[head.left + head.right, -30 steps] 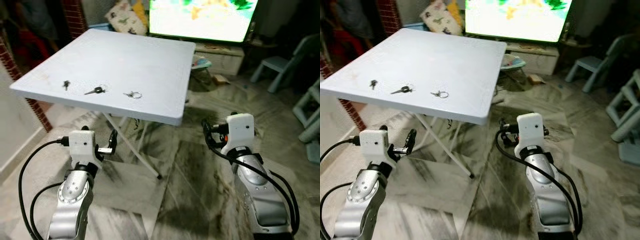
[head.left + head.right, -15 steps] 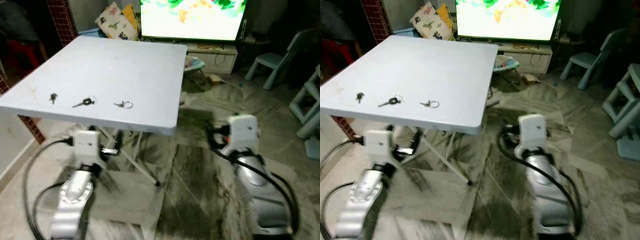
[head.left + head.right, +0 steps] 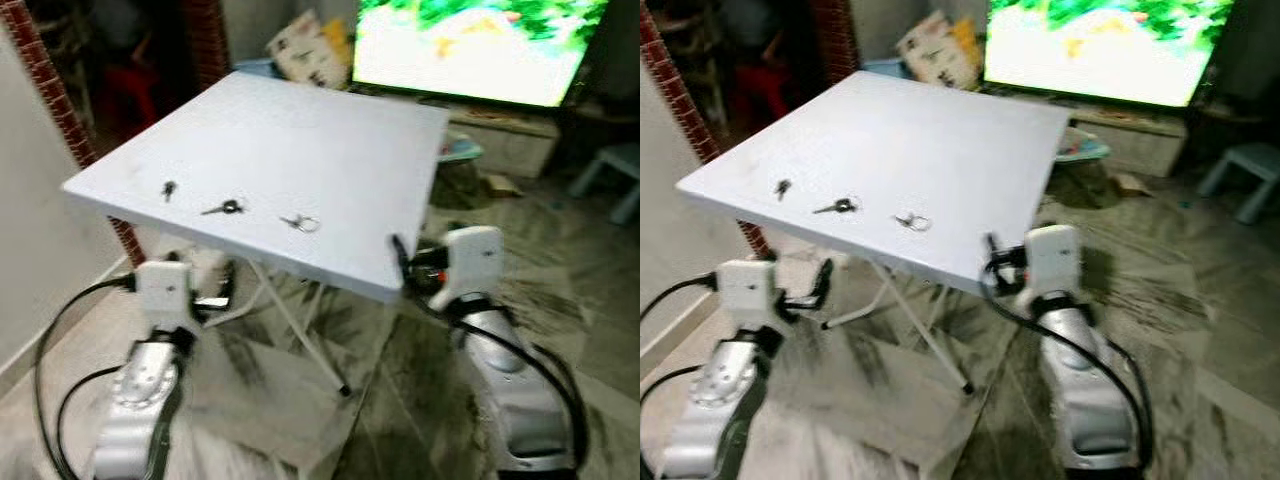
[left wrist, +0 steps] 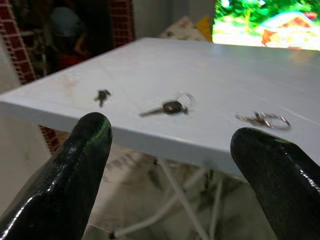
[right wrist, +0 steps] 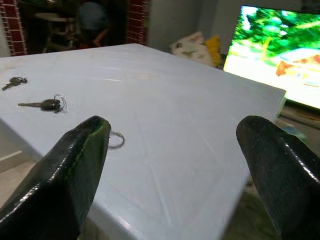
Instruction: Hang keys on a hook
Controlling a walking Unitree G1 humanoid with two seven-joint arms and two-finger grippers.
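Observation:
On the white folding table (image 3: 330,140), near its front edge, lie a small key (image 3: 168,188), a black-headed key with a ring (image 3: 224,208) and a loose key ring (image 3: 301,223). My left gripper (image 3: 224,288) hangs open just in front of the front edge, a little higher than the top. It looks across at the black-headed key (image 4: 169,107) between its fingers (image 4: 80,165). My right gripper (image 3: 398,255) is open at the table's near right corner, higher than the top. The key ring (image 5: 116,139) lies just past one of its fingers (image 5: 75,165). Both grippers are empty.
A bright TV (image 3: 480,45) and a patterned pillow (image 3: 310,50) stand behind the table. A brick pillar (image 3: 45,80) and a wall close off the left side. The table's white legs (image 3: 300,330) cross under it. A blue child's chair (image 3: 1245,170) stands at the right on marble floor.
The camera has swung, so the table now sits more to the right and nearer. My right gripper has come up to the table's near right corner. The keys have not moved.

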